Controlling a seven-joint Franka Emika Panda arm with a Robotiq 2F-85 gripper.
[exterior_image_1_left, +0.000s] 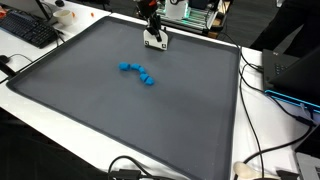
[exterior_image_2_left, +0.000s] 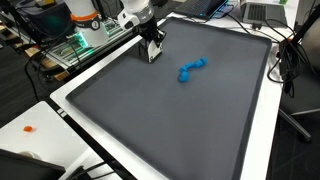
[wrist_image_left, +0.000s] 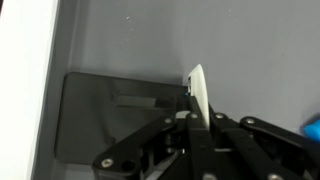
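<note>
My gripper (exterior_image_1_left: 154, 36) is low over the far part of a dark grey mat (exterior_image_1_left: 90, 110), near its back edge, and it shows in both exterior views (exterior_image_2_left: 152, 44). Its jaws (wrist_image_left: 196, 116) are shut on a thin white flat piece (wrist_image_left: 198, 92), held edge-on and upright. The piece shows below the fingers in an exterior view (exterior_image_1_left: 155, 43). A blue lumpy, chain-like object (exterior_image_1_left: 138, 73) lies on the mat, apart from the gripper toward the middle, and appears in the other exterior view too (exterior_image_2_left: 190, 70). A sliver of it shows at the right edge of the wrist view (wrist_image_left: 313, 128).
The mat (exterior_image_2_left: 160, 120) lies on a white table (exterior_image_1_left: 275, 130). A keyboard (exterior_image_1_left: 28, 30) sits beyond one corner. Cables (exterior_image_1_left: 262, 80) and a dark device (exterior_image_1_left: 295, 70) lie beside the mat. Electronics (exterior_image_2_left: 80, 40) stand behind the robot. A small orange item (exterior_image_2_left: 29, 128) lies on the table.
</note>
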